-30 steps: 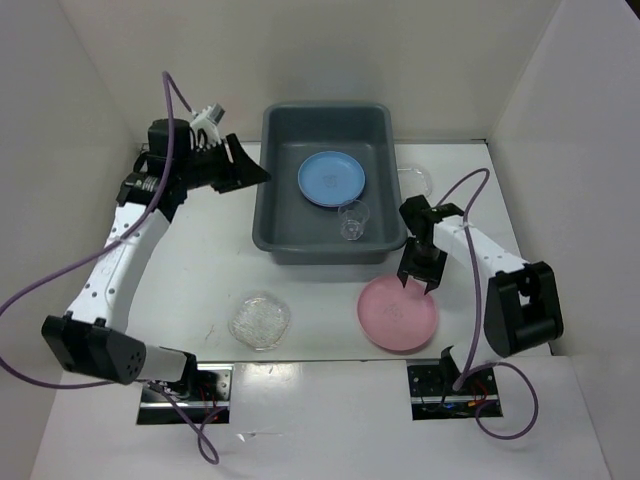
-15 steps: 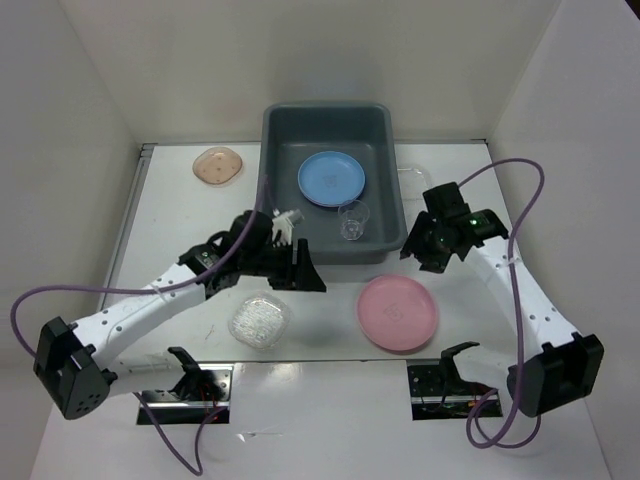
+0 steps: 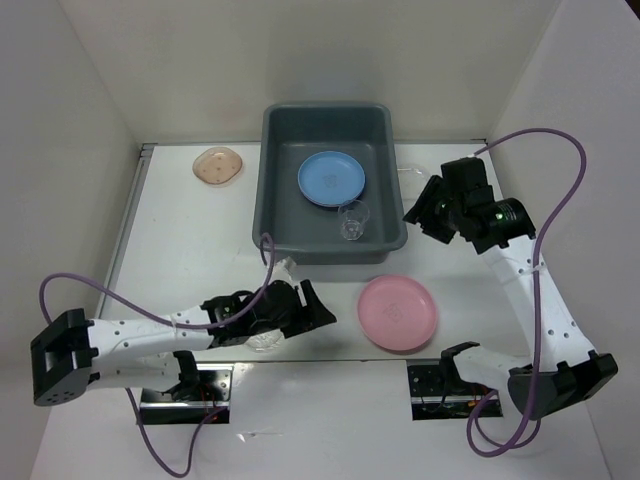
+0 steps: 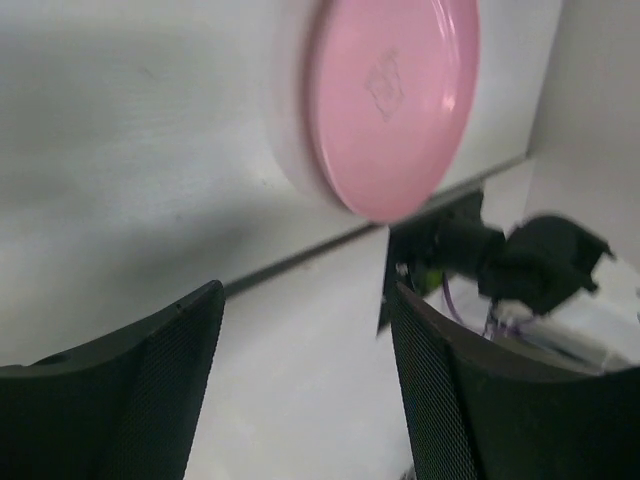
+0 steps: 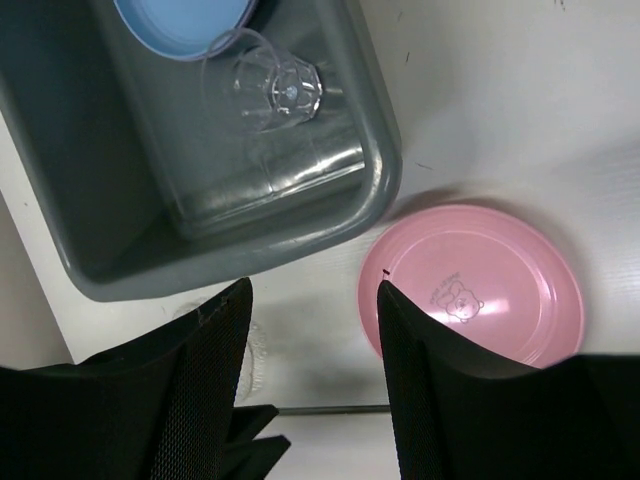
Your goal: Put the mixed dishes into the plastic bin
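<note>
The dark grey plastic bin point(image 3: 275, 215) stands at the back centre and holds a blue plate point(image 3: 331, 178) and a clear plastic cup point(image 3: 352, 220). A pink plate point(image 3: 398, 312) lies on the table in front of the bin's right corner. A small peach dish point(image 3: 218, 166) lies at the back left. My left gripper point(image 3: 320, 305) is open and empty, low over the table left of the pink plate point(image 4: 390, 100). It covers most of a clear textured dish point(image 3: 262, 343). My right gripper point(image 3: 418, 208) is open and empty, raised beside the bin's right wall point(image 5: 370, 190).
White walls enclose the table on the left, back and right. A second clear dish point(image 3: 404, 171) is partly hidden behind the right arm, right of the bin. Purple cables loop off both arms. The arm bases sit at the near edge.
My left arm swung from the back left down to the near front, over the clear dish. My right gripper rose from the pink plate to beside the bin's right wall.
</note>
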Controlling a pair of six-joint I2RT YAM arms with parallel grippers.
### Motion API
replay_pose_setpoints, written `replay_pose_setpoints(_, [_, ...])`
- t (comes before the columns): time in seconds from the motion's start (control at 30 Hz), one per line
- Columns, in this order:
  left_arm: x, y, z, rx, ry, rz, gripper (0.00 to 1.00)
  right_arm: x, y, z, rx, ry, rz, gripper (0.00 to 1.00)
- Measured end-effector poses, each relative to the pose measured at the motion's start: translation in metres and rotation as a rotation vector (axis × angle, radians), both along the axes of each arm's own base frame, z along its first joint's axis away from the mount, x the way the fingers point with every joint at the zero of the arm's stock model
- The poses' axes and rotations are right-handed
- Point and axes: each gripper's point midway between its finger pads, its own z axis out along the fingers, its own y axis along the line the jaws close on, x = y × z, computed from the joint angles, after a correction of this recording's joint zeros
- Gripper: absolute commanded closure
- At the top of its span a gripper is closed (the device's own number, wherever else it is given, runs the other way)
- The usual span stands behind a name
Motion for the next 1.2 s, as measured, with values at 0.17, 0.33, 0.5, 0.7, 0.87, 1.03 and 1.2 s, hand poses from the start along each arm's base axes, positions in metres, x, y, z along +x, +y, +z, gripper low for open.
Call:
replay_pose_setpoints(0.17, [0.014,-0.007,-0.03,0.06,0.002,0.142,0.26,0.01,-0.002,0.011,-0.013,-0.028,-0.019,0.41])
replay_pose_setpoints(0.33, [0.022,-0.03,-0.061,0.101,0.016,0.175,0.26,0.016,-0.006,0.017,-0.031,-0.044,-0.04,0.41])
replay_pose_setpoints(0.5, [0.028,-0.047,-0.072,0.091,0.021,0.183,0.29,0.012,-0.012,0.015,-0.055,-0.035,-0.059,0.41])
replay_pose_setpoints(0.7, [0.026,-0.077,-0.08,0.065,0.039,0.148,0.43,-0.006,-0.021,0.022,-0.058,-0.054,-0.079,0.41])
replay_pose_setpoints(0.87, [0.019,-0.099,-0.094,0.07,0.073,0.113,0.75,-0.024,-0.028,0.028,-0.055,-0.066,-0.094,0.4])
replay_pose_setpoints(1.03, [0.017,-0.103,-0.094,0.072,0.076,0.101,1.0,-0.031,-0.031,0.027,-0.059,-0.059,-0.096,0.4])
replay_pose_setpoints(1.2, [0.015,-0.1,-0.1,0.122,0.096,0.095,1.0,-0.033,-0.031,0.024,-0.064,-0.047,-0.095,0.4])
